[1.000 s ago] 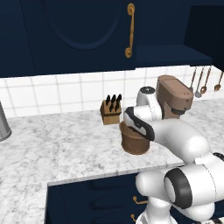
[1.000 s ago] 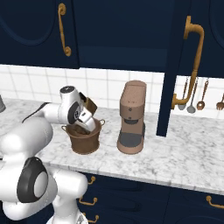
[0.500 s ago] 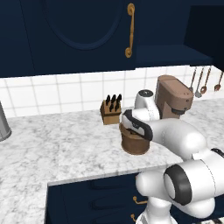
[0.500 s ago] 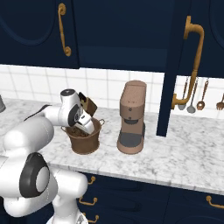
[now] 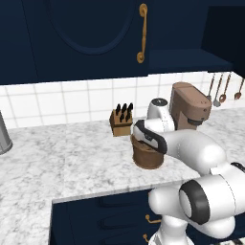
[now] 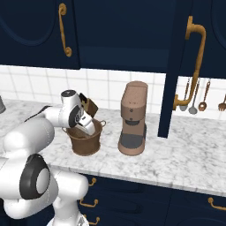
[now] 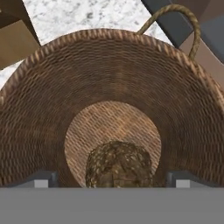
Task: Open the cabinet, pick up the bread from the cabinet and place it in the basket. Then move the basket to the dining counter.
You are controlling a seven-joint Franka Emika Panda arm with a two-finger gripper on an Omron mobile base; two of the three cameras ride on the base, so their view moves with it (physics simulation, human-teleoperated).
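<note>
Canister [image 5: 2, 135]: grey, at the far left edge of the left base view, standing on the surface.
Surface [image 5: 57, 158]: white-grey marble with a white tile backsplash behind it; navy drawers with brass pulls below.
Cabinet [image 5: 91, 38]: navy wall cupboard above the surface; its brass handle [image 5: 141, 33] hangs at 12 o'clock from the knife block. In the right base view one door [image 6: 176, 66] stands swung out, edge-on, at 3 o'clock of the coffee machine.
Knife block [image 5: 121, 120]: wooden, black handles, against the tiles at 11 o'clock from the basket, near it but apart.
Basket [image 5: 147, 154]: round, brown, woven, upright on the surface, just left of the coffee machine; a loop handle [image 7: 175, 19] shows at its rim in the hand view.
Hand [image 7: 112, 181]: over the basket mouth, pointing down into it; the two fingertips [image 7: 41, 180] stand spread wide on either side of the bread, clear of it.
Bread [image 7: 118, 164]: small lumpy golden-brown loaf lying on the basket floor, at 6 o'clock of the hand view, between the tips.
Coffee machine [image 6: 132, 119]: brown, upright, at 3 o'clock of the basket.
Utensils [image 6: 198, 95]: hanging on the tiles at the right.
</note>
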